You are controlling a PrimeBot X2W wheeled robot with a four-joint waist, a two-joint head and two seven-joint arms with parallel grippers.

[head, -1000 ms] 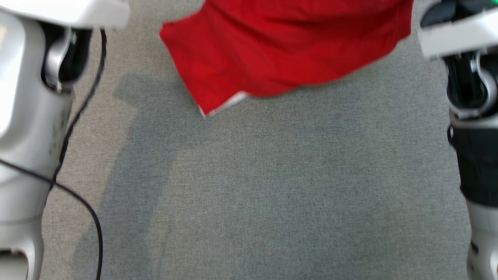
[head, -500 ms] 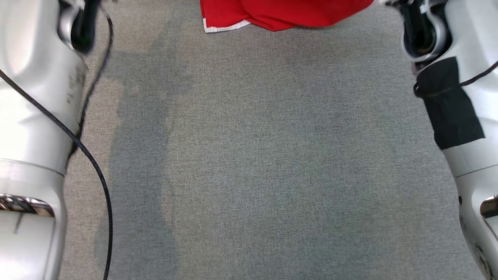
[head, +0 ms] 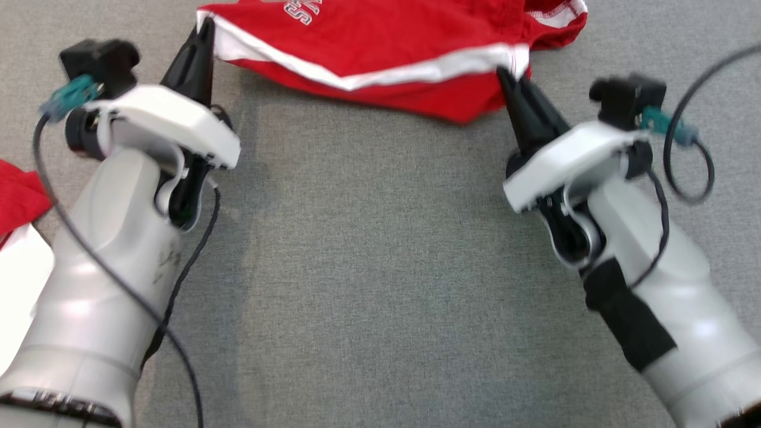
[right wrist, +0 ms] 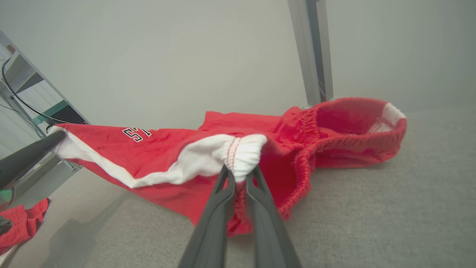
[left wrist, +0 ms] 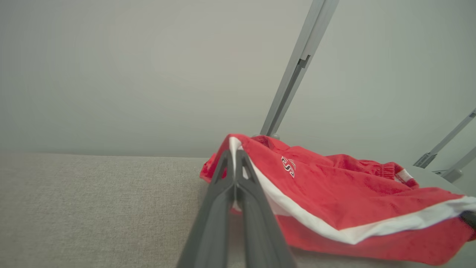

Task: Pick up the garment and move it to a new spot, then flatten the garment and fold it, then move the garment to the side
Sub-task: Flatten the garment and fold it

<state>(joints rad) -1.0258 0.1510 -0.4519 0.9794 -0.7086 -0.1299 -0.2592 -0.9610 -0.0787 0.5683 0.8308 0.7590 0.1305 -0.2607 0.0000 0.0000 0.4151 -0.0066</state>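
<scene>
— How many garments?

— 2, both red. 1 pair of shorts [head: 386,53], white-trimmed, with 1 lettered mark, stretched across the far part of the grey surface [head: 380,267]. 1 more red cloth [head: 18,196] at the left edge, well apart from the shorts, touching 1 white shape [head: 18,279]; cannot tell what that is.

— And grippers?

— 2, 1 at each end of the white hem. Left gripper [head: 205,30]: clenched hard on 1 corner of the shorts, with its 2 fingers pressed together over the trim. Right gripper [head: 505,77]: pinched on 1 gathered bunch of white hem, with fabric wedged between its 2 fingers.

— Lifted or lying?

— Partly both. Hem between the 2 grips hanging slack and raised off the surface. Red fabric sagging below it; cannot tell whether touching. Waistband end lying on the surface beyond the right gripper, gaping open as 1 loop.

— Anything else to count?

— 2 teal plugs [head: 65,98], 1 on each wrist. 1 black wrap [head: 630,321] on the right forearm. 1 grey post [right wrist: 312,52] standing just behind the waistband.
</scene>
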